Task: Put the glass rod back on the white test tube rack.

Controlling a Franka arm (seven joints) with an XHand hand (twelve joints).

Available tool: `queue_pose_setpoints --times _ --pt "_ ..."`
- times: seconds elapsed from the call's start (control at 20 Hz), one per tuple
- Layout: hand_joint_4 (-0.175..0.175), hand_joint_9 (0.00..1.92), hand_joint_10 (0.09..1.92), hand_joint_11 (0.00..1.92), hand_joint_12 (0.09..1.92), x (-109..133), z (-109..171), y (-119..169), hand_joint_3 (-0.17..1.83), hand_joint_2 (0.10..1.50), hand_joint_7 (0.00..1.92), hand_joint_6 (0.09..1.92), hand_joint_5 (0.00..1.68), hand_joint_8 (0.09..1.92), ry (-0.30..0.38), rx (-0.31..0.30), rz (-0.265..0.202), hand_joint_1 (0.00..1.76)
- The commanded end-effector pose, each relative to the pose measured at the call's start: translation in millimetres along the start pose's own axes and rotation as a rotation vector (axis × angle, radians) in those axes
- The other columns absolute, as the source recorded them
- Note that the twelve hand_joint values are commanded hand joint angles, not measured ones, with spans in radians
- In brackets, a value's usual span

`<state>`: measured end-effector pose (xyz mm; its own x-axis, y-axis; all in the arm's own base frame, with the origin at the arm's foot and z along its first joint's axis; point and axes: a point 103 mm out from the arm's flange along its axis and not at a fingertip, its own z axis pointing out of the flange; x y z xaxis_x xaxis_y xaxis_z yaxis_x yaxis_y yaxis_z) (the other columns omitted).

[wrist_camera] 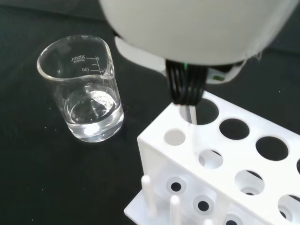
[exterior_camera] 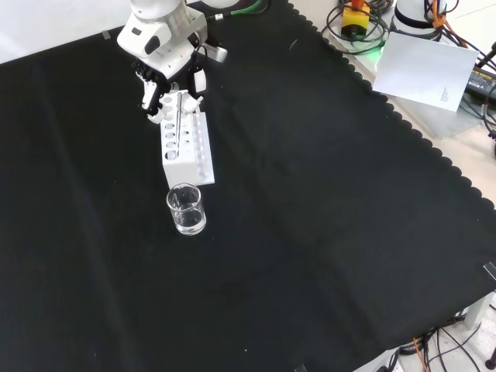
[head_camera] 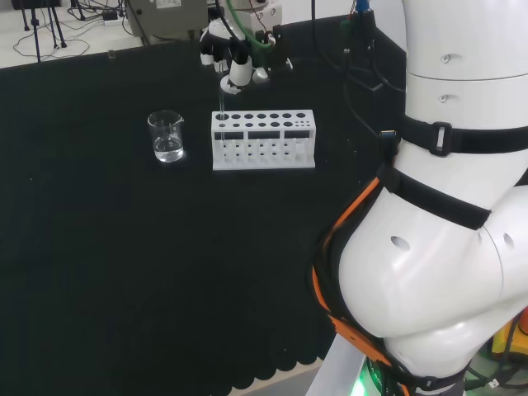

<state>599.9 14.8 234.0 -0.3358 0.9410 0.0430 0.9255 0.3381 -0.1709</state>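
Black cloth (head_camera: 124, 264) covers the bench, and in the head view a glass beaker (head_camera: 167, 136) with a little water stands down and left of the hand (head_camera: 235, 58). Right under the hand sits the white test tube rack (head_camera: 263, 140). Its curled fingers pinch the thin glass rod (head_camera: 223, 111), which hangs straight down over the rack's left end.

A small clear glass beaker (head_camera: 167, 137) with a pouring lip and printed graduation marks stands upright on the black cloth (head_camera: 124, 247) that covers the bench, and a shallow layer of clear liquid lies in its bottom, as the wrist view shows plainly. The cloth has a scalloped edge; beyond that edge in the front view a white sheet of paper (exterior_camera: 428, 70) lies on the light bench top near a tangle of dark cables (exterior_camera: 353, 31), while in the head view more dark cables (head_camera: 99, 12) lie past the cloth's far edge
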Motion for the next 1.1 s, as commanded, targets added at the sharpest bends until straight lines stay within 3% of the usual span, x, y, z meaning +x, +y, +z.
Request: queue_pose_setpoints --times 0.05,0.45,1.1 --pt "-0.175 1.80 0.72 1.82 0.92 -2 -3 -3 0.96 0.32 1.08 1.03 0.62 0.66 0.000 -0.003 0.004 1.38" --pt "-0.175 1.79 0.77 1.82 0.96 -7 -9 -12 0.96 0.33 1.04 1.02 0.61 0.70 0.002 -0.011 0.015 1.40" --pt "-0.175 1.78 0.81 1.80 1.00 -3 -41 -26 0.97 0.33 1.04 1.02 0.62 0.72 -0.027 -0.039 0.058 1.41"
